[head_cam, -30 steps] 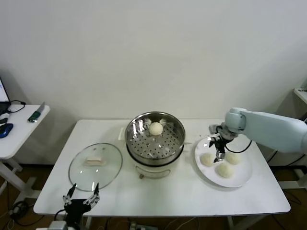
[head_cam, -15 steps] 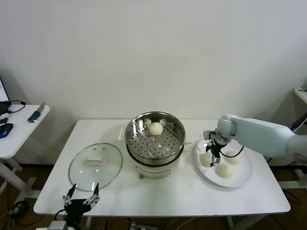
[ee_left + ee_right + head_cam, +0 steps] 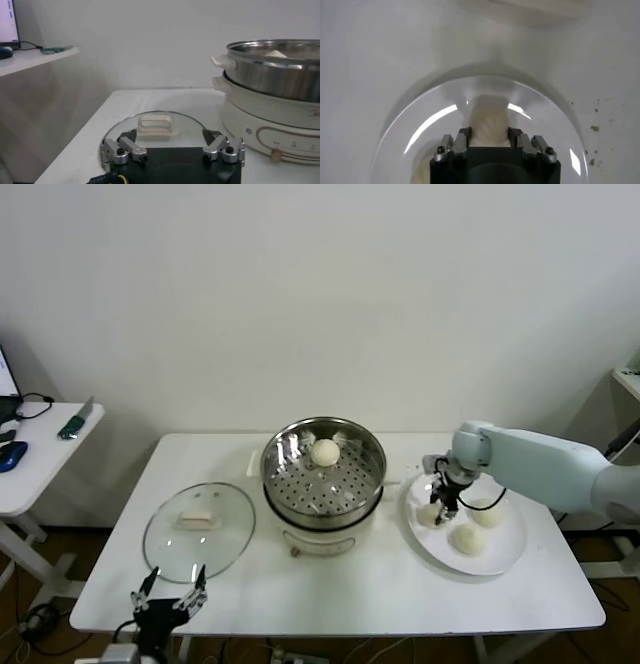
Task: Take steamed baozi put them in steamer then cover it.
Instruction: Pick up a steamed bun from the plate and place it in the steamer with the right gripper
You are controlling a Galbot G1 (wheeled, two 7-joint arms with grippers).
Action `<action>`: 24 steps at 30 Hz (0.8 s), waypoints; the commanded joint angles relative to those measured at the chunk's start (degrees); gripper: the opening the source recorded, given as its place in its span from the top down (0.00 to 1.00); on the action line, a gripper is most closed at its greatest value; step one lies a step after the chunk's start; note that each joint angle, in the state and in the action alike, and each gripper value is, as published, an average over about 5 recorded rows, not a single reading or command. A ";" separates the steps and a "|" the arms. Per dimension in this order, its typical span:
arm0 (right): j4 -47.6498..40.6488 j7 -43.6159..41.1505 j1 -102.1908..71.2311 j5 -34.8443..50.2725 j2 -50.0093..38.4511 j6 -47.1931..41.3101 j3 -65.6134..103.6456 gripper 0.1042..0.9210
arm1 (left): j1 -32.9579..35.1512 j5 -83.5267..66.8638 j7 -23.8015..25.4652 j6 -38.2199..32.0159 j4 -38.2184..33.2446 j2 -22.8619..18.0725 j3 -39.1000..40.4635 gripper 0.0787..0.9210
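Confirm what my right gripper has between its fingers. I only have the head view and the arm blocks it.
Observer: The right wrist view shows the right gripper shut on a steamed baozi, one finger on each side of it, over the white plate.
Operator: Tell me how the left side stands.
Observer: In the left wrist view the left gripper is open, waiting at the table's front edge just short of the glass lid.
Operator: Report the steamer's base.
Observer: From that same view, the steamer sits on a white electric pot with a small knob on its front.
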 commanded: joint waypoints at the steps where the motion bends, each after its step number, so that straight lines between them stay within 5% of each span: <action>1: 4.04 -1.77 8.41 1.68 -1.59 0.58 -3.57 0.52 | -0.09 -0.04 -0.01 -0.01 -0.07 0.00 0.02 0.12; 15: 22.02 -5.76 47.77 17.97 1.26 1.17 -20.96 0.53 | -0.40 -0.60 0.03 0.46 -1.12 0.55 0.35 0.12; 24: 26.45 -0.40 46.50 27.08 11.62 -4.17 -12.54 0.53 | -0.51 -0.91 -0.01 0.72 -2.46 0.11 0.71 0.12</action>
